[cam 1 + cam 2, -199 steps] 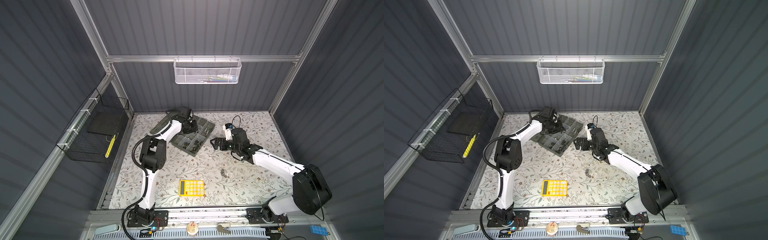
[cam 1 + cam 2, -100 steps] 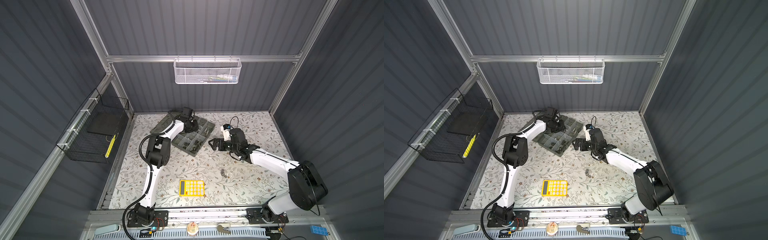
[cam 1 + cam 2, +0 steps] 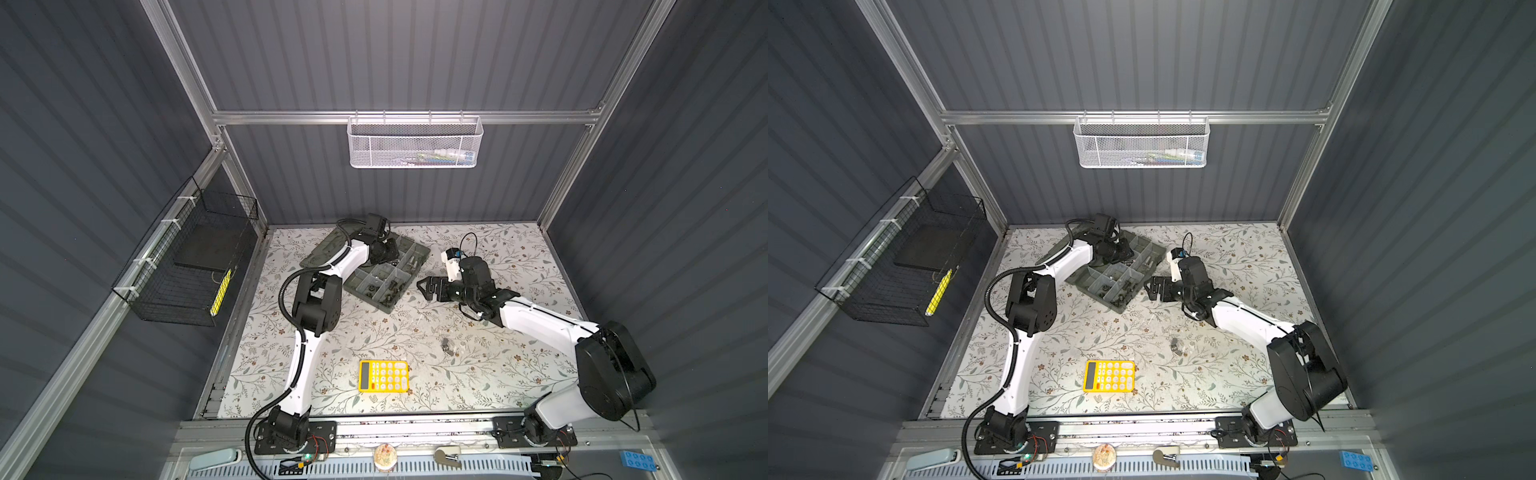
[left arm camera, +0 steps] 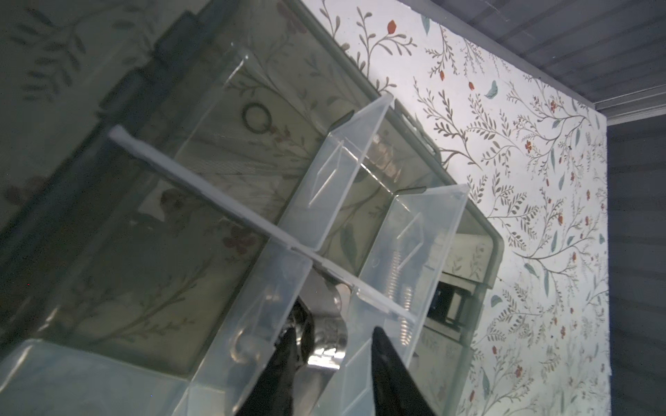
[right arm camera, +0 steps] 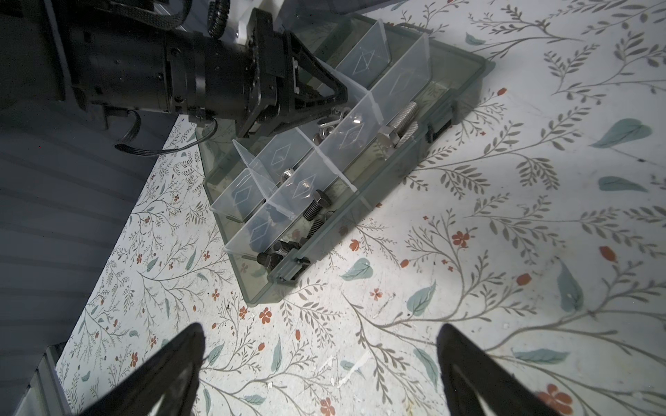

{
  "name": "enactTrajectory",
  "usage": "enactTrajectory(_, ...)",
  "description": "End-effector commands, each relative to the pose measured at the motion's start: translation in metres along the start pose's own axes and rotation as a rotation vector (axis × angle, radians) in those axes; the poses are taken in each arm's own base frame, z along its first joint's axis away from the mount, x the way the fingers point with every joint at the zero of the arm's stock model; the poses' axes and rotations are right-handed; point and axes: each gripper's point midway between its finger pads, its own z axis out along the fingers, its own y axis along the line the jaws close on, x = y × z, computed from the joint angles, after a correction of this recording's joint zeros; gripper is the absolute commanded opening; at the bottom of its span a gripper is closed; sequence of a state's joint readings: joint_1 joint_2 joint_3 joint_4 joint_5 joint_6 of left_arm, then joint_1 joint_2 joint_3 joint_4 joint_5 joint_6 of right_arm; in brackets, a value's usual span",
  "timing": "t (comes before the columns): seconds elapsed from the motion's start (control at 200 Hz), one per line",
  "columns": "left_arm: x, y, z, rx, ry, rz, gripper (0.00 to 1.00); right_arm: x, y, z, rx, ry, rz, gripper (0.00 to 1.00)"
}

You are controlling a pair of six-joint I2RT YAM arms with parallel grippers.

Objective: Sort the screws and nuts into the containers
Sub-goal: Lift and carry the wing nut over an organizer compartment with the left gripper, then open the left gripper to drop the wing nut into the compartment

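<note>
The containers are the compartments of a grey-green organiser box (image 3: 409, 282) (image 3: 1144, 276) at the back of the mat, lid laid open behind it. My left gripper (image 3: 390, 253) (image 4: 332, 330) reaches into a back compartment, open. A silver wing nut (image 4: 328, 340) lies against one finger, and the other finger stands clear of it. Silver screws (image 5: 402, 124) and black screws (image 5: 313, 209) lie in compartments on the box's right side. My right gripper (image 3: 422, 286) (image 5: 320, 335) hangs wide open and empty over bare mat beside the box. A few loose silver pieces (image 3: 448, 347) sit mid-mat.
A yellow calculator (image 3: 383, 376) lies near the front edge. A white mesh basket (image 3: 415, 143) hangs on the back wall and a black wire basket (image 3: 187, 270) on the left wall. A black ring (image 4: 256, 116) rests in a far compartment.
The left gripper's jaws have parted over the back compartment. The left arm's elbow has swung slightly right. The right gripper has edged a little toward the box.
</note>
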State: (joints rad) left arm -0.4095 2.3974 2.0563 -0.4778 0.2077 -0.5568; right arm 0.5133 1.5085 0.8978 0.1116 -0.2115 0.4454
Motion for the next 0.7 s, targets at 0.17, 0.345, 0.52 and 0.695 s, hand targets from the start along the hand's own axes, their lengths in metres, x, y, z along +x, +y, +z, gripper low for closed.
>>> enactTrajectory(0.17, -0.013, -0.019, -0.049, 0.006, -0.042, 0.03, 0.6, 0.001, 0.0, -0.006, 0.008, -0.014, -0.006, 0.99)
enactTrajectory(0.345, -0.012, -0.048, -0.087, 0.052, -0.076, 0.083, 0.93, 0.0, -0.005, -0.011, 0.042, -0.022, -0.022, 0.99)
enactTrajectory(0.52, 0.013, -0.074, -0.121, 0.081, -0.094, 0.152, 1.0, -0.005, -0.012, -0.024, 0.104, -0.047, -0.055, 0.99)
enactTrajectory(0.695, 0.05, -0.082, -0.152, 0.11, -0.108, 0.19, 1.0, 0.003, -0.025, -0.033, 0.197, 0.028, -0.055, 0.99)
